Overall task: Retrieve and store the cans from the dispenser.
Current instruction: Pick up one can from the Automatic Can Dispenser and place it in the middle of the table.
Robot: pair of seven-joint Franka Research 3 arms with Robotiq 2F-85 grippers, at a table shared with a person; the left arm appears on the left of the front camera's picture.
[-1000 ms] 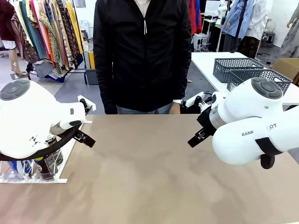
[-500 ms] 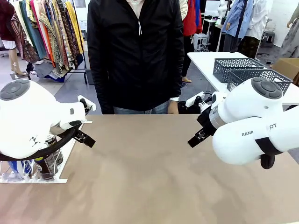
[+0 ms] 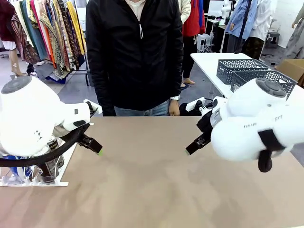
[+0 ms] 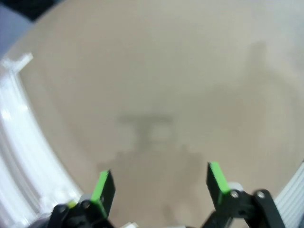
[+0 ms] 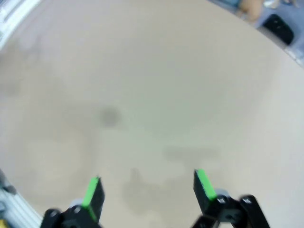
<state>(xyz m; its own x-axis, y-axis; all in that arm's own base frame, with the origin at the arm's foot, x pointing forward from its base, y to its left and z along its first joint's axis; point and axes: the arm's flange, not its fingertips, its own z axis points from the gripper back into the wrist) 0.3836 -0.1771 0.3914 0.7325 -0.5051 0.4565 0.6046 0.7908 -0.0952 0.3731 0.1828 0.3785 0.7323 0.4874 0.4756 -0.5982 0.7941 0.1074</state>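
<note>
- The cans (image 3: pixel 46 173) stand at the left edge of the counter (image 3: pixel 152 180), in the dispenser (image 3: pixel 61 167). They are largely hidden behind the left arm's white body and its black cable.
- One dark can is plain to see; something blue (image 3: pixel 14 172) shows just beside it, too covered to make out.
- The dispenser's white front rail lies along the counter's left edge. Its clear ribbed lanes (image 4: pixel 19 156) curve up the left side of the left wrist view.
- The left end effector (image 3: pixel 95 146) hangs just off the dispenser's inner edge, above bare counter. In the left wrist view it (image 4: pixel 159 187) is spread wide, its green pads (image 4: pixel 102 186) well apart, with nothing between them.
- The right end effector (image 3: pixel 192 146) hangs over the right half of the counter, well apart from the left one and angled towards the middle. Its wrist view shows it (image 5: pixel 148 190) equally wide open and holding nothing, with only tan surface beyond.
- A person in a black jacket (image 3: pixel 137 52) stands at the far edge, one hand (image 3: pixel 174 108) hanging by the counter's rim.
- Dark mesh baskets (image 3: pixel 242 69) sit on another table behind the right arm.
</note>
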